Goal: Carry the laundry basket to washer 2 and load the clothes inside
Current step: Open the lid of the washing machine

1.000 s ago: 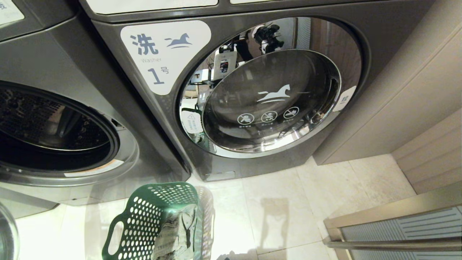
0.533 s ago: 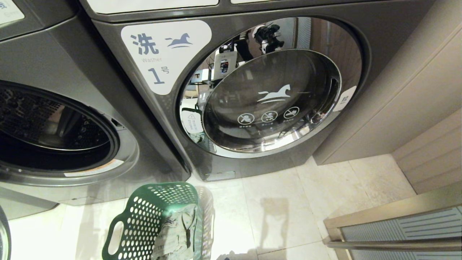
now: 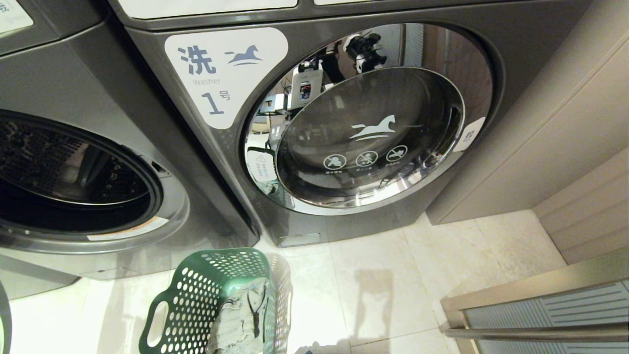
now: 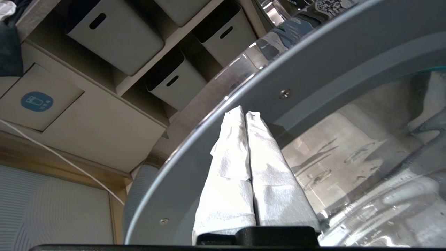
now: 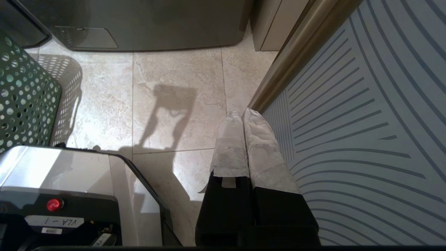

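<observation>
The green laundry basket point(image 3: 196, 300) stands on the floor tiles in front of the two machines, and the clothes point(image 3: 241, 314) lie bunched inside it. Washer 2 point(image 3: 59, 78) is the grey machine on the left; its drum point(image 3: 64, 167) is open and its label is cut off. Its round door point(image 4: 331, 66) is swung out, only a sliver of it showing at the head view's lower left edge point(image 3: 4, 314). My left gripper point(image 4: 244, 113) is shut and empty, tips at the door's grey inner rim. My right gripper point(image 5: 243, 111) hangs shut and empty over the tiles, right of the basket point(image 5: 24, 101).
The washer labelled 1 point(image 3: 226, 73) stands straight ahead with its door closed. A beige cabinet wall point(image 3: 540, 123) and a patterned panel with a metal rail point(image 3: 540, 305) close off the right. Shelves with grey bins point(image 4: 115, 38) lie beyond the open door. My base point(image 5: 59, 195) sits behind the basket.
The open door's edge at the lower left of the head view has slid further left, almost out of the picture. Basket, clothes and right arm have stayed put.
</observation>
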You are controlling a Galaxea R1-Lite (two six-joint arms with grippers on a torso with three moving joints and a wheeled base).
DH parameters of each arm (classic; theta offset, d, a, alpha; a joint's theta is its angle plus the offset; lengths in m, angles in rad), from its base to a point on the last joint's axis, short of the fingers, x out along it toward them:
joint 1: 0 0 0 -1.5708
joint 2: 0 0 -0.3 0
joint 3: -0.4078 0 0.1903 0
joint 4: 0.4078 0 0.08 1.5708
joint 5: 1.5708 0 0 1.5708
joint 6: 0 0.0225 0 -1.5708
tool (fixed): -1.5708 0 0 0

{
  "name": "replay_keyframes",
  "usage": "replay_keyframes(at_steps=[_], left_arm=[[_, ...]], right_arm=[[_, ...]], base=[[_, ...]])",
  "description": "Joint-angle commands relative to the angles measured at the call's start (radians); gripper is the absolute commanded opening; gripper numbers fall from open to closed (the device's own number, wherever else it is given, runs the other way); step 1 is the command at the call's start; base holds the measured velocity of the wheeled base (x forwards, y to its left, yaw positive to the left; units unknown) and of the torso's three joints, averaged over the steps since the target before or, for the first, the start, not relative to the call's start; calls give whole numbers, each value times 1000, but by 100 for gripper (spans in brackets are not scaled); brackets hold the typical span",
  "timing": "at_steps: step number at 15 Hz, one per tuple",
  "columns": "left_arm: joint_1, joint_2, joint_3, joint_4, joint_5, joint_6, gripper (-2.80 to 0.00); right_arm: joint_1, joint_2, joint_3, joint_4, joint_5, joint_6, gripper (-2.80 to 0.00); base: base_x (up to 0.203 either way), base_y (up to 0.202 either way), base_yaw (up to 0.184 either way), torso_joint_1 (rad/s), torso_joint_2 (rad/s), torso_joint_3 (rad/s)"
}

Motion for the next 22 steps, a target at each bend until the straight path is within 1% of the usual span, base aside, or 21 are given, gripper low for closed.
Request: replay_keyframes(at_steps=[1, 5, 8, 10, 12, 14, 15, 16, 17, 18, 19, 20, 21, 22], left_arm=[[4, 20, -10, -8, -2, 1, -280], [8, -3, -2, -10, -5, -3, -280], [8, -90, 37, -9, -13, -10, -280], [8, -163, 68, -8, -32, -34, -280], [3, -218, 95, -11, -45, -44, -280], [-5, -265, 113, -12, -83, -50, -280], [-28, -290, 129, -11, -101, -63, -280], [-59, -318, 143, -8, -116, -90, -280], [-92, -355, 150, 11, -125, -138, -280], [-130, -391, 154, 81, -116, -174, -280], [-163, -429, 162, 177, -68, -190, -280], [-207, -462, 187, 235, -1, -199, -280], [-237, -494, 247, 256, 42, -203, -280], [-258, -543, 325, 265, 68, -203, -280]], right_arm=[[0, 1, 0, 1, 1, 0, -280], [0, 1, 0, 1, 1, -1, -280], [0, 1, 0, 1, 1, 0, -280], [0, 1, 0, 1, 1, -1, -280], [0, 1, 0, 1, 1, 0, -280], [0, 1, 0, 1, 1, -2, -280], [0, 1, 0, 1, 1, -1, -280], [0, 1, 0, 1, 1, 0, -280], [0, 1, 0, 1, 1, -2, -280], [0, 1, 0, 1, 1, 0, -280], [0, 1, 0, 1, 1, -2, -280], [0, 1, 0, 1, 1, -2, -280], [0, 1, 0, 1, 1, 0, -280], [0, 1, 0, 1, 1, -2, -280]], base=[[0, 0, 0, 0, 0, 0], [0, 0, 0, 0, 0, 0], [0, 0, 0, 0, 0, 0], [0, 0, 0, 0, 0, 0], [0, 0, 0, 0, 0, 0], [0, 0, 0, 0, 0, 0], [0, 0, 0, 0, 0, 0], [0, 0, 0, 0, 0, 0], [0, 0, 0, 0, 0, 0], [0, 0, 0, 0, 0, 0], [0, 0, 0, 0, 0, 0], [0, 0, 0, 0, 0, 0], [0, 0, 0, 0, 0, 0], [0, 0, 0, 0, 0, 0]])
